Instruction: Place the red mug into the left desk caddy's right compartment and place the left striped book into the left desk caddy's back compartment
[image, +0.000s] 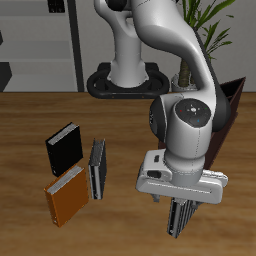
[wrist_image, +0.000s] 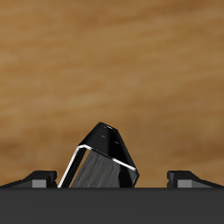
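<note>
Your hand (image: 183, 215) hangs low over the desk (image: 25, 140), near its front edge, and it has a striped book (image: 181, 218) between its open fingers, not yet gripped. In the exterior view the book sticks down below the hand, tilted, its grey stripes showing beneath the white wrist body. In the wrist view the same book (wrist_image: 98, 166) sits right in the middle between the two fingertips (wrist_image: 38, 179), with a dark cover corner rising toward the camera and the striped page edge framed by a thin white line. The fingers stand wide open, on either side of the book, and bare wood fills the view behind it.

The left desk caddy (image: 232, 100) stands farther back on the desk, mostly hidden behind the arm; you see only a dark angled wall of it beside the robot's upper link. Its compartments cannot be made out from here. The hand and this book are well apart from the caddy, nearer the front of the desk.

On the other side of the arm lie three more books, close together: a black book (image: 65, 148) farthest back, an orange book (image: 67, 195) nearer the front edge, and a second striped book (image: 97, 168) standing just beside the orange one. The hand is well clear of that group.

The red mug does not show in either view.
</note>
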